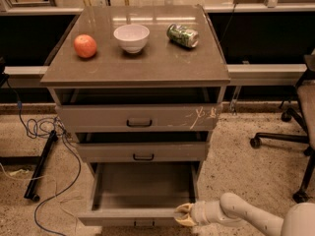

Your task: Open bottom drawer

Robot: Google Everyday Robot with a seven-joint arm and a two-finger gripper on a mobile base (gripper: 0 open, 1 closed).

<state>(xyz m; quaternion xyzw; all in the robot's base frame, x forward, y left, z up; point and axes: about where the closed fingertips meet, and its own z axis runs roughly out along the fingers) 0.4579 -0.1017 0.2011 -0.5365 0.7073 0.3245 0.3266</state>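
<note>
The bottom drawer (142, 191) of the grey-taupe cabinet is pulled far out, and its bare inside shows. Its front panel (123, 217) lies at the lower edge of the view, with the small black handle (143, 223) just visible. My gripper (183, 214) is at the right end of that front panel, its tan fingers against the top edge of the panel. The white arm (246, 215) comes in from the lower right.
The mid-width drawer (142, 151) and the widest, scratched drawer (138, 118) are each slightly out. An apple (85, 45), a white bowl (131, 37) and a green can (182, 35) sit on the cabinet top. An office chair (300, 127) stands right. Cables (44, 132) and a black stand leg lie left.
</note>
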